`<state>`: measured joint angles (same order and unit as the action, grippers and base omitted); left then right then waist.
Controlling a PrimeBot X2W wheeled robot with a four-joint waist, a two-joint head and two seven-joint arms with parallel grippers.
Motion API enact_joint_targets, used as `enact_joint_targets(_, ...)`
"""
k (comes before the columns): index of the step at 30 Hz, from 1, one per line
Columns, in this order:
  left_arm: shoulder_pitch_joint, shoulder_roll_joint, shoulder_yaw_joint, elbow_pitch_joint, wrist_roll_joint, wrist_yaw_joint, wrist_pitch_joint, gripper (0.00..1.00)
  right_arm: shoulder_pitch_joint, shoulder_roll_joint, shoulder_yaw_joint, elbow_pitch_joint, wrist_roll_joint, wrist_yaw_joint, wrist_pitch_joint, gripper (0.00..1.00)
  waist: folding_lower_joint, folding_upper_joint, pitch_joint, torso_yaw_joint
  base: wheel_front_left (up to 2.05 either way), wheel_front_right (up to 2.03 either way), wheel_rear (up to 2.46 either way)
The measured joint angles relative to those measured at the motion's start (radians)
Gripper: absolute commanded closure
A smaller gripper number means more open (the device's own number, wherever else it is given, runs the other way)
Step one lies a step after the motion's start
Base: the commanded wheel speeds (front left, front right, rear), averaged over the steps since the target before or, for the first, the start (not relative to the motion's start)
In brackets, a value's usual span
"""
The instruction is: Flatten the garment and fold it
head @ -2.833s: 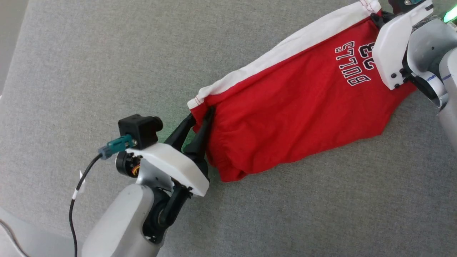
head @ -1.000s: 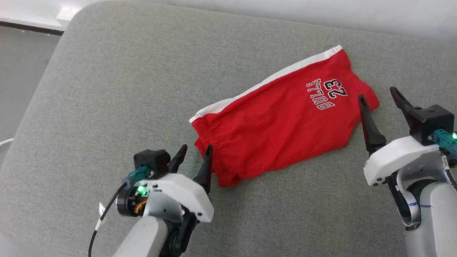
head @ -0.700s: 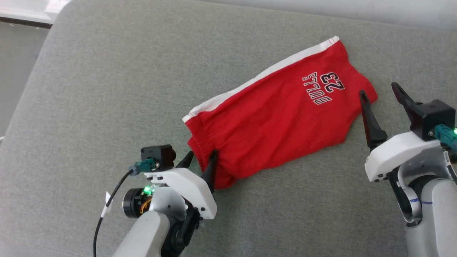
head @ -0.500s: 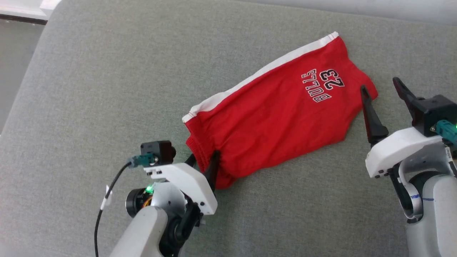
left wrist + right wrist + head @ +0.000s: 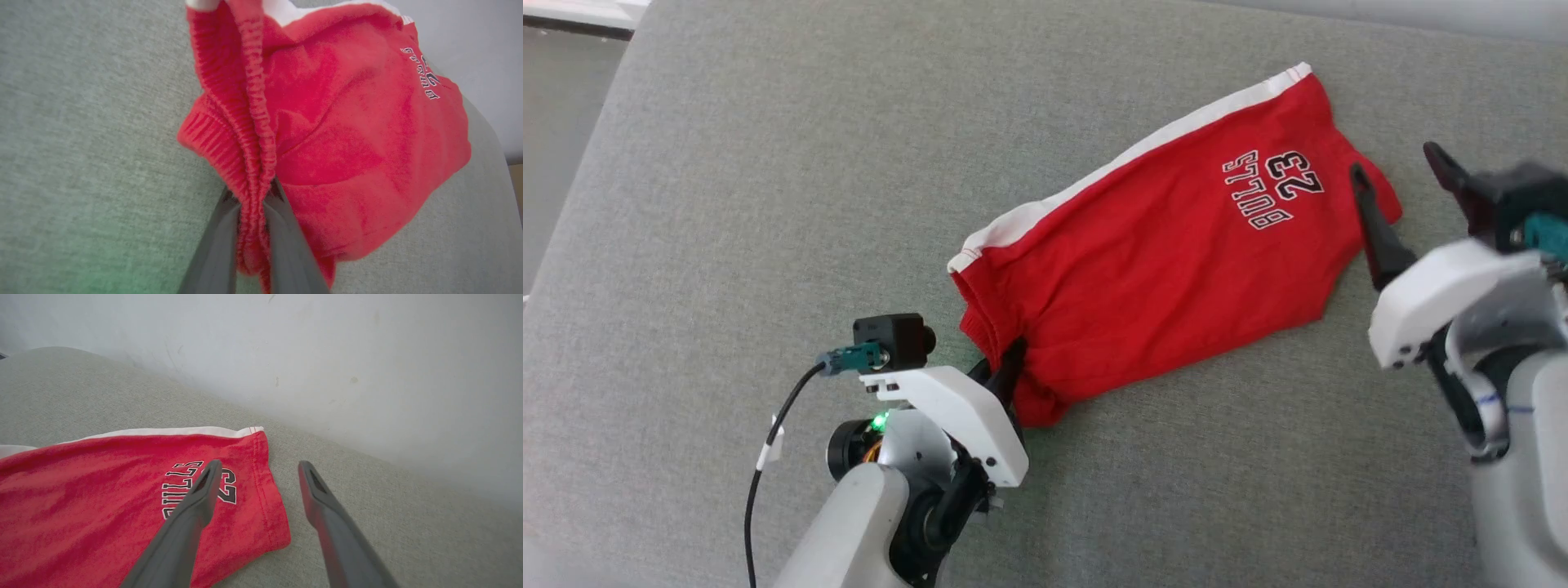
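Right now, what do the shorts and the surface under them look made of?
Shorts: soft knit, likely cotton jersey, matte red; ribbed, gathered waistband and a fuzzy nap.
Surface: woven, upholstery-like fabric, matte grey-green, with a fine visible weave.

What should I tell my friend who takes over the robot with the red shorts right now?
Left gripper: shut on the garment's ribbed waistband.
Right gripper: open, over the hem corner by the lettering, holding nothing.
Garment: lying on the grey cushion, mostly spread, waistband end bunched.
Done: one end gripped. To do: grip the other end, flatten, fold.
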<state>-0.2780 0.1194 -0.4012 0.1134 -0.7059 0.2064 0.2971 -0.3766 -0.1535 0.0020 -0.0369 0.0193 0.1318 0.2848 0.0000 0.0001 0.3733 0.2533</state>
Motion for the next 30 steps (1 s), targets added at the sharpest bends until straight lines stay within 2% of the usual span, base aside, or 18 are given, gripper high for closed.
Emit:
enact_joint_targets(10, 0.000, -0.021, -0.025, -0.021, -0.009, -0.016, -0.026, 1.00, -0.124, -0.105, 0.015, 0.121, 0.026, 0.000, 0.409, 0.00, 0.0000, 0.0000, 0.031, 0.037, 0.00, 0.00, 0.00)
enact_joint_targets(17, -0.017, -0.033, -0.044, -0.021, -0.020, -0.031, -0.043, 1.00, -0.176, -0.131, 0.026, 0.138, 0.030, 0.000, 0.523, 0.00, 0.0001, -0.0002, 0.067, 0.071, 0.00, 0.00, 0.00)
enact_joint_targets(25, -0.038, -0.049, -0.059, 0.001, -0.035, -0.049, -0.053, 1.00, -0.201, -0.124, 0.028, 0.147, 0.121, -0.005, 0.691, 0.00, -0.0002, -0.0002, 0.086, 0.107, 0.00, 0.00, 0.00)
enact_joint_targets(26, -0.040, -0.050, -0.061, 0.005, -0.037, -0.049, -0.053, 1.00, -0.203, -0.120, 0.022, 0.146, 0.142, -0.005, 0.714, 0.50, -0.0001, -0.0002, 0.086, 0.110, 0.00, 0.00, 0.00)
enact_joint_targets(28, -0.044, -0.053, -0.063, 0.011, -0.041, -0.053, -0.053, 1.00, -0.204, -0.099, -0.002, 0.142, 0.166, -0.008, 0.753, 1.00, -0.0001, -0.0002, 0.083, 0.115, 0.00, 0.00, 0.00)
enact_joint_targets(30, -0.048, -0.054, -0.065, 0.020, -0.043, -0.053, -0.055, 1.00, -0.200, -0.084, -0.003, 0.135, 0.178, -0.007, 0.784, 1.00, -0.0001, -0.0002, 0.077, 0.118, 0.00, 0.00, 0.00)
